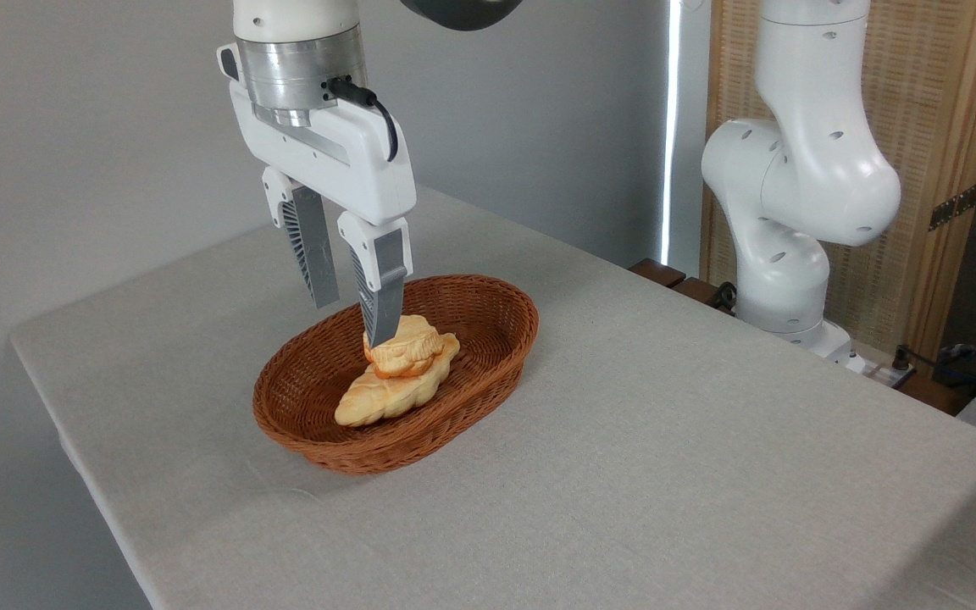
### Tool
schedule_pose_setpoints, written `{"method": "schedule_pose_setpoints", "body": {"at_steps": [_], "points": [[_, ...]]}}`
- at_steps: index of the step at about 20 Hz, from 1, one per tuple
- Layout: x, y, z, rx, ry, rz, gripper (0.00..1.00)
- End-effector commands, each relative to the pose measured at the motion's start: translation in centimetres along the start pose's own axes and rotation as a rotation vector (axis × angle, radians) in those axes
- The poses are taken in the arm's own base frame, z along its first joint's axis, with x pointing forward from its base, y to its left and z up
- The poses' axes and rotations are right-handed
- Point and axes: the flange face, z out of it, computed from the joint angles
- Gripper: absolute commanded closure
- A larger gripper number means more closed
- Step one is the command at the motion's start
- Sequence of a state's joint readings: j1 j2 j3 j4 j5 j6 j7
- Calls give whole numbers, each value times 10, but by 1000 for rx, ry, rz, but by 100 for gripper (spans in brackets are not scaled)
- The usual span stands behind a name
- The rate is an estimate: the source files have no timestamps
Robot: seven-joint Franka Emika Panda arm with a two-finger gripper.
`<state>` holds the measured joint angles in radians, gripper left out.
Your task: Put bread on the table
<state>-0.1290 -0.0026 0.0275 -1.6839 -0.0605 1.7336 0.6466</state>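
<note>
item: my claw (pixel 356 318), fingers spread, pinching nothing; hung over the basket (pixel 488 360) with one finger tip at the bun's left edge, spread to straddle it.
item: bun (pixel 403 346), not yet lifted; sits atop the longer loaf (pixel 378 398) inside the basket, near the middle of the visible tabletop.
item: bare cloth all round, room to set it down.

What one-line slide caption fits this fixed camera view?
Open gripper poised over the wicker basket, one finger by the small round bun lying on the braided loaf, grey-clothed table around.
</note>
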Motion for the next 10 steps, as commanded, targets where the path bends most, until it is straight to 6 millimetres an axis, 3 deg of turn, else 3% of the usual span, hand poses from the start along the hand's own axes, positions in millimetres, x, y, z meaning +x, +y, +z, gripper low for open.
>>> {"method": "schedule_pose_setpoints", "body": {"at_steps": [1,10], "points": [[-12,11,-5,-37,-36,-14,0],[-10,11,-4,-42,-25,-18,0]]}}
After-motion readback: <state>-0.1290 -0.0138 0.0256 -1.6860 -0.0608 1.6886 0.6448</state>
